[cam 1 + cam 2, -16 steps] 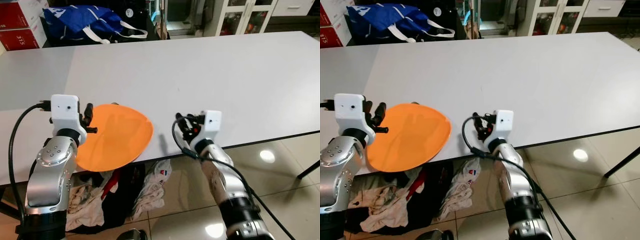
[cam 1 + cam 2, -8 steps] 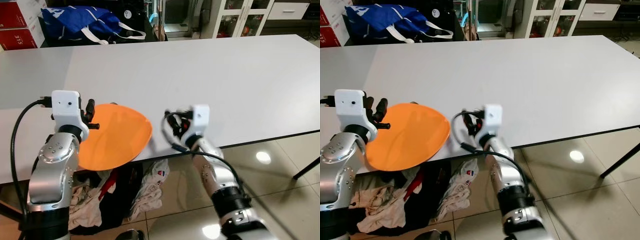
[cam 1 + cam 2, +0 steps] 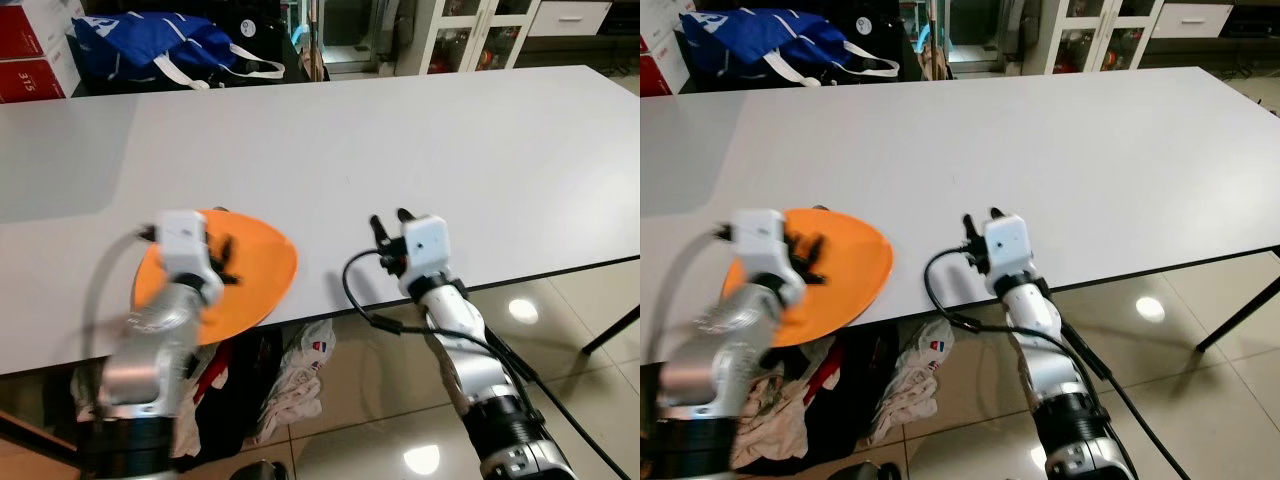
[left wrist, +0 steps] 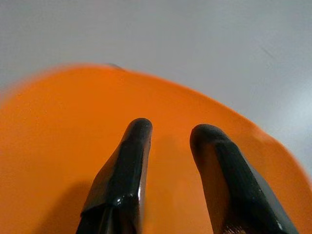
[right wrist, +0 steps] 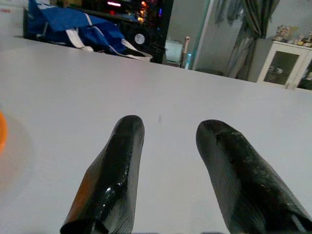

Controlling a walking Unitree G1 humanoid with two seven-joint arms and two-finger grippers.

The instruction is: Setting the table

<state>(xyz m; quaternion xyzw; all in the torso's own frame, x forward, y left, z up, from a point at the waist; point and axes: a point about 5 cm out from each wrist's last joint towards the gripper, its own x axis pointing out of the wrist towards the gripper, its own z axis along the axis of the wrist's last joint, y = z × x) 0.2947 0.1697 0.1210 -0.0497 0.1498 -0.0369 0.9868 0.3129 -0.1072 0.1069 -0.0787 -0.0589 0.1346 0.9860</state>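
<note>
Now, the scene:
Plate: the orange plate (image 3: 250, 270) sits at the near edge of the white table (image 3: 400, 140), partly hanging off, likely so it can be slid into its spot.
Left gripper: the left gripper (image 4: 168, 134) is over the plate, fingers a little apart, nothing held.
Right gripper: at 3 o'clock from the plate, the right gripper (image 5: 165, 129) is empty, fingers apart, just above the table.

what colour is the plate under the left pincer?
Plain orange plate, no pattern; clearest in the left wrist view.
</note>
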